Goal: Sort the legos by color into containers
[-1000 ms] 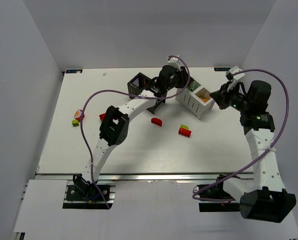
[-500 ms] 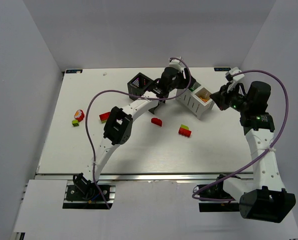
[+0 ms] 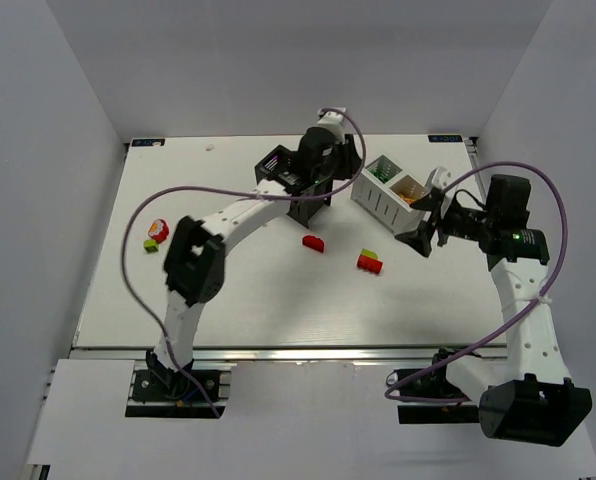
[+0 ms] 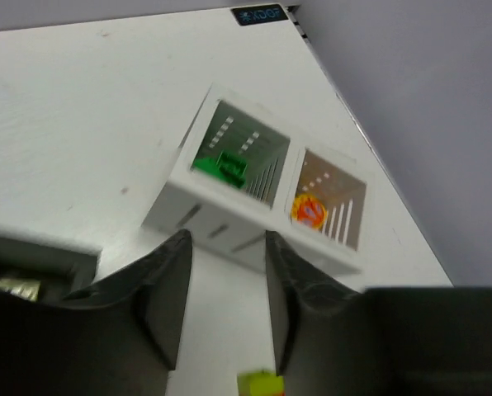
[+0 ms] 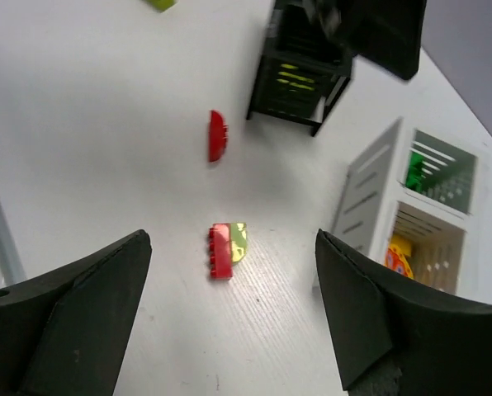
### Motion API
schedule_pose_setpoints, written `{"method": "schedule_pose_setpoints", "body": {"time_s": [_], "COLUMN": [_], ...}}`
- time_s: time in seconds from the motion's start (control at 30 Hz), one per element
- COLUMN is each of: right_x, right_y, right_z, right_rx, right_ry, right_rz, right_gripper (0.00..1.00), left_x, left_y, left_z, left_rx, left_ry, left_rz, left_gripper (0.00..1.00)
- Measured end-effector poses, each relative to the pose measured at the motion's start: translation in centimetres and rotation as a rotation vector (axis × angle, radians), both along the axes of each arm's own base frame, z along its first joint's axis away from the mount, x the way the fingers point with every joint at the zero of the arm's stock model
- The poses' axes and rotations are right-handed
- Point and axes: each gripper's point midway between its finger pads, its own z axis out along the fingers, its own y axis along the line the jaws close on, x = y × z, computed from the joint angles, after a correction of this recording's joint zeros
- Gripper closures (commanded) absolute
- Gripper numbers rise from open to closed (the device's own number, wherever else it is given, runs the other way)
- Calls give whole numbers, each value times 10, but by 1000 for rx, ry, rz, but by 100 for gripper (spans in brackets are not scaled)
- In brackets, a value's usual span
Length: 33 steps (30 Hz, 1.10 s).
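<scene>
Right wrist is showing a red-and-lime brick point(image 5: 228, 250) lying on open table point(image 5: 89, 124); right gripper point(image 3: 420, 225) is gaping wide, left gripper point(image 4: 227, 264) hovering partly open, empty, beside the white bin point(image 4: 188, 206).

The overhead camera hangs above and behind the arm bases, looking down over the whole table point(image 3: 308, 300). The left wrist camera sits low and close, angled at the white bin point(image 4: 188, 210). The right wrist camera looks down from higher up and takes in that same bin, the black bin point(image 5: 300, 78) and loose bricks point(image 5: 228, 249).
</scene>
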Motion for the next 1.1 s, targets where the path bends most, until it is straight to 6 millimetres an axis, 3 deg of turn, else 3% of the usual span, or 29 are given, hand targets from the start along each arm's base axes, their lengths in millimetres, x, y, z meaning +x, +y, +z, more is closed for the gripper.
{"method": "schedule_pose_setpoints", "body": {"time_s": [0.13, 0.27, 0.37, 0.47, 0.7, 0.87, 1.1], "right_x": [-16, -17, -15, -19, -16, -5, 14], "right_y": [12, 23, 34, 40, 17, 9, 14], "right_z": [-11, -28, -51, -78, -140, -152, -161], "right_rx": [-36, -61, -128, -198, -332, -378, -361], "right_ry": [-16, 48, 106, 151, 208, 163, 166], "right_rz": [112, 152, 171, 183, 80, 41, 33], "right_gripper": [22, 26, 25, 22, 19, 18, 22], "left_x": [-52, -97, -123, -141, -177, -185, -184], "left_y": [84, 183, 243, 282, 323, 331, 328], "left_z": [50, 89, 89, 74, 12, -26, -58], "left_rx": [31, -12, -37, -34, 51, 101, 123], "left_ry": [-25, -76, -59, -2, 195, 320, 457], "left_rz": [86, 253, 372, 460, 562, 589, 592], "left_gripper": [19, 6, 2, 2, 2, 5, 13]}}
